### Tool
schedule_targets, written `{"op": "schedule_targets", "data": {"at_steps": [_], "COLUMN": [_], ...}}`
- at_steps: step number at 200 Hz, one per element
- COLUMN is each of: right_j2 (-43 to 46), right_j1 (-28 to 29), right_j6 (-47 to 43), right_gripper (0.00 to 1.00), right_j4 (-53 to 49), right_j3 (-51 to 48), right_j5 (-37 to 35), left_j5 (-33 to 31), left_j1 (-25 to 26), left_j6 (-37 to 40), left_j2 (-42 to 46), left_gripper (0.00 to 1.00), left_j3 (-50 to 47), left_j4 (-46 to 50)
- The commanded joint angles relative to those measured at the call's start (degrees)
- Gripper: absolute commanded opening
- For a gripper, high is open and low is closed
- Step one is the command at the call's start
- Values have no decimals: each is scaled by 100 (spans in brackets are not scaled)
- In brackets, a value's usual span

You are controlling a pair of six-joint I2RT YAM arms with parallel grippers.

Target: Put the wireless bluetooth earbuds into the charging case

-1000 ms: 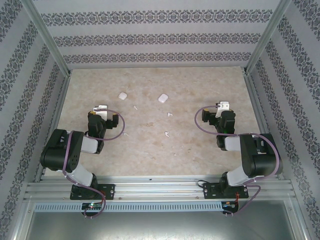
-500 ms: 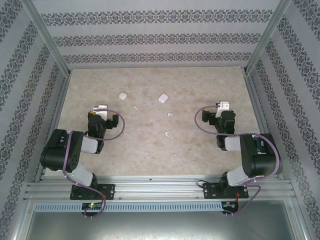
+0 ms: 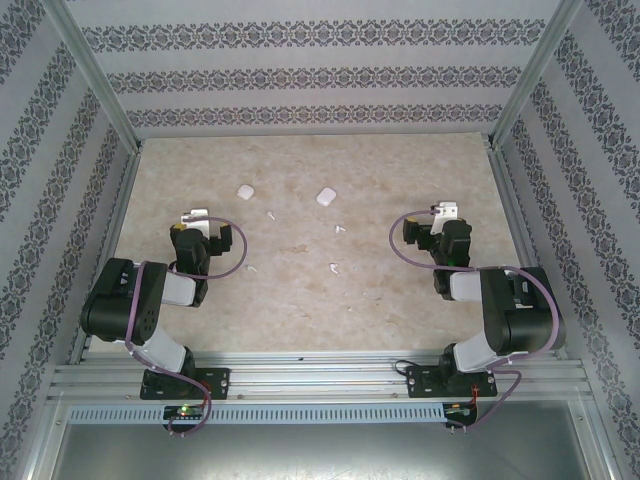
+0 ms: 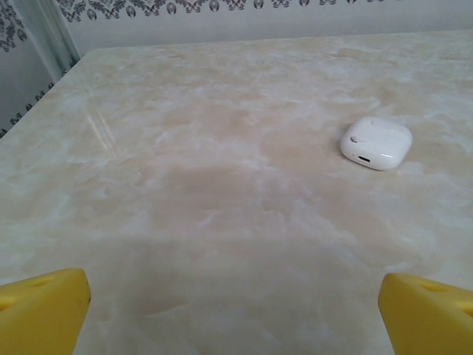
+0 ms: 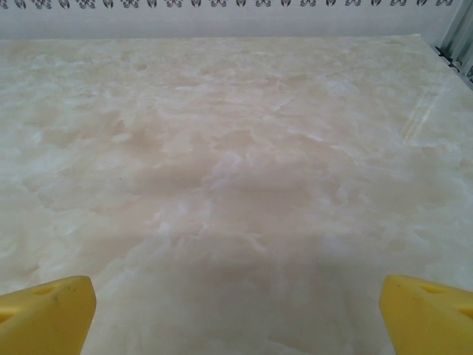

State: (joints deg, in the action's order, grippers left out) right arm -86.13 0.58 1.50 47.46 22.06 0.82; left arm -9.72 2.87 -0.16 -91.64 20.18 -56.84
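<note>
Two white rounded charging cases lie on the marble table, the left case [image 3: 245, 190] and the right case [image 3: 324, 196], both closed. Tiny white earbuds lie scattered nearer the arms: one [image 3: 270, 214] just below the left case, one [image 3: 340, 229] below the right case, and one [image 3: 334, 267] at mid-table. My left gripper [image 3: 193, 215] hovers left of the cases, open and empty. In the left wrist view the left case [image 4: 375, 143] sits ahead and to the right of the yellow fingertips [image 4: 41, 310]. My right gripper [image 3: 445, 210] is open over bare table, its yellow fingertips [image 5: 429, 314] wide apart.
Patterned walls enclose the table on three sides, with metal posts [image 3: 95, 80] at the back corners. An aluminium rail [image 3: 320, 380] runs along the near edge under both arm bases. Bare marble [image 5: 236, 163] stretches ahead of the right gripper.
My left gripper has shifted slightly to the left. The right arm, cases and earbuds have stayed where they were.
</note>
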Motion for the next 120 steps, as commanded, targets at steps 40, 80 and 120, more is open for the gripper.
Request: {"op": "schedule_targets", "data": {"at_steps": [40,80,120], "right_j2": [911,488,-432], "right_j1": [328,360,630], "right_j6": [-13,1940,2634], "right_gripper": [98,98,98], "right_j4": [-2965,-5071,-6137], "right_j3": [1573,3236,4281], "right_j5": [156,511,1005], "left_j5": [91,631,1490], "left_j1": [-86,-85,357], "left_j6": [-34,58,-397], "left_j2": [693,1269,134], "left_gripper": [100,100,100], "left_j3": [217,1682,3872], "left_j4": [841,3430,5525]}}
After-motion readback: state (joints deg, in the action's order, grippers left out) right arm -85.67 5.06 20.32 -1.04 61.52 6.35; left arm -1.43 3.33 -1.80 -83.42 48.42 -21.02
